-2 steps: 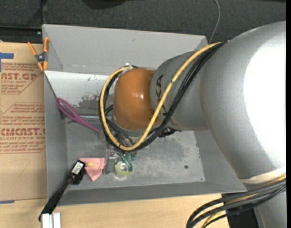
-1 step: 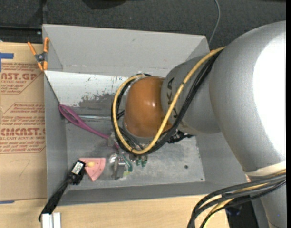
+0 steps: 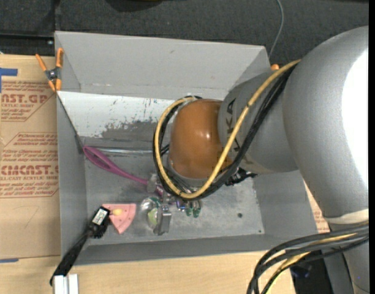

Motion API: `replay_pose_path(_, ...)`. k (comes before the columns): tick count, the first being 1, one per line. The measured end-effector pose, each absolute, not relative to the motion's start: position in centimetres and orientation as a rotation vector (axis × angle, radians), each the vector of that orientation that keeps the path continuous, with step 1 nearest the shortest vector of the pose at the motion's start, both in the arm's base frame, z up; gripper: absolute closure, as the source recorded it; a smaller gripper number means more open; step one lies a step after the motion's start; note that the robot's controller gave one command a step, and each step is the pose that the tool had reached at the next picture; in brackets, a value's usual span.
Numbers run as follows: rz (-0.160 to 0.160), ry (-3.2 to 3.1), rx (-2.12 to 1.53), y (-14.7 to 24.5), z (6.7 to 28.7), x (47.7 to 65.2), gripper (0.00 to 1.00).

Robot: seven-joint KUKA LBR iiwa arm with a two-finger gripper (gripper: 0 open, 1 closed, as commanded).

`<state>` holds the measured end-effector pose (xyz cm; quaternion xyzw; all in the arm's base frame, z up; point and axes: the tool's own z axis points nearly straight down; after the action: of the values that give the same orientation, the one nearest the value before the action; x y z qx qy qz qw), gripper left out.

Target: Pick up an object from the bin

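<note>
Grey metal bin (image 3: 236,222), seen from above, with the arm (image 3: 322,121) entering from the right. The orange cover (image 3: 196,139) on the wrist, ringed by yellow and black cables (image 3: 160,158), hangs over the middle of the bin floor. The gripper (image 3: 160,216) points down below the cover, low over the near part of the floor. Whether the claw is wide, narrow or closed on something cannot be told, as the wrist hides much of it. A pink wedge (image 3: 123,219) with a small yellow spot lies just left of the gripper, on the near-left floor. A black block (image 3: 99,219) with a white label is touching or just beside the wedge's left side. A purple looped strap or handle lies slantwise farther back, running from the left wall towards the gripper.
</note>
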<state>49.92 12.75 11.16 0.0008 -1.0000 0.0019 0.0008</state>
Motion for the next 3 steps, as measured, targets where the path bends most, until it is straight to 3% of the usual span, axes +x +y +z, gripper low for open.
replay_pose_path(1,-0.005,-3.130,0.364,13.5,13.6,49.8,0.00)
replay_pose_path(2,-0.005,-3.146,0.150,13.0,12.7,49.8,0.00)
replay_pose_path(3,-0.006,-3.137,0.262,13.1,6.8,51.7,0.00)
